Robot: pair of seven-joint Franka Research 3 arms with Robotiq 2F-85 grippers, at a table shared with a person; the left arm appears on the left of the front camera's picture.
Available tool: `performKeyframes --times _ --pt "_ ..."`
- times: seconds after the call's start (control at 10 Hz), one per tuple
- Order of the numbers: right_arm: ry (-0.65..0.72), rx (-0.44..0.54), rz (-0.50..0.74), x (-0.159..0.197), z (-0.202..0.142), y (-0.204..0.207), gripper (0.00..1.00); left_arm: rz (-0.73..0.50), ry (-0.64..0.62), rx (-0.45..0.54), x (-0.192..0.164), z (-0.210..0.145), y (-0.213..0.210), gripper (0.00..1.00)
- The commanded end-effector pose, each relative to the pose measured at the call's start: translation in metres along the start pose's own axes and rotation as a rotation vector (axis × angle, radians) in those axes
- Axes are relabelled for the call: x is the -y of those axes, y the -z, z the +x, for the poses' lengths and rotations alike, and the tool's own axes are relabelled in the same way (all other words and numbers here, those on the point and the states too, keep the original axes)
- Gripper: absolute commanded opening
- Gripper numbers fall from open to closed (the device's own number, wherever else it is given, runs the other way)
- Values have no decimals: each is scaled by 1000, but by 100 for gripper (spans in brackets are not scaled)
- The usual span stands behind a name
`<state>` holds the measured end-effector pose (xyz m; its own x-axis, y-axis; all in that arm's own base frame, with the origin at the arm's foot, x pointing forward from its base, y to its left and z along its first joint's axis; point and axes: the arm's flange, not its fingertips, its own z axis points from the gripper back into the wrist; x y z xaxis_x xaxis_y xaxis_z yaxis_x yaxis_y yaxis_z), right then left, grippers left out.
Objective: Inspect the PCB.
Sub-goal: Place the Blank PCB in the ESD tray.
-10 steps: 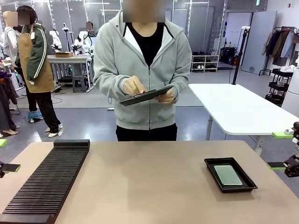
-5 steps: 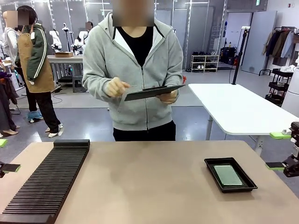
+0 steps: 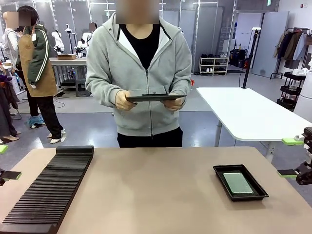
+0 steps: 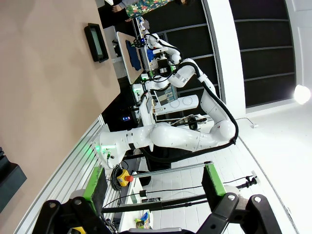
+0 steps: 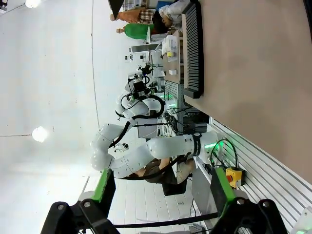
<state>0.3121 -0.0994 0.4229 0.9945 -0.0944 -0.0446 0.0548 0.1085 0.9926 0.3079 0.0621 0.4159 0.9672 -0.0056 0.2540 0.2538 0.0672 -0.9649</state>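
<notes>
The PCB (image 3: 237, 183) lies in a black tray (image 3: 219, 171) near our open right gripper (image 3: 295, 157); our left gripper (image 3: 7, 162), open, flanks a ribbed rack (image 3: 51, 190). The person's clipboard (image 3: 156, 97) shows edge-on, its face hidden from us.

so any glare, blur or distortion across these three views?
Front view: even light, sharp, PCB in its black tray readable, soft shadows only. Left wrist view: rolled sideways, wide-angle bending, lamp glare at the right edge. Right wrist view: also rolled, ceiling lamp flare, bright washed-out ceiling.
</notes>
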Motion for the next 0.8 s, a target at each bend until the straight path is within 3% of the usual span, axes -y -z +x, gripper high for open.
performKeyframes --times 0.0,0.7 --pt "-10 -6 -8 -3 -2 -2 100 -2 9 -1 2 3 1 100" --pt "-10 -6 -8 -3 -2 -2 100 -2 9 -1 2 3 1 100"
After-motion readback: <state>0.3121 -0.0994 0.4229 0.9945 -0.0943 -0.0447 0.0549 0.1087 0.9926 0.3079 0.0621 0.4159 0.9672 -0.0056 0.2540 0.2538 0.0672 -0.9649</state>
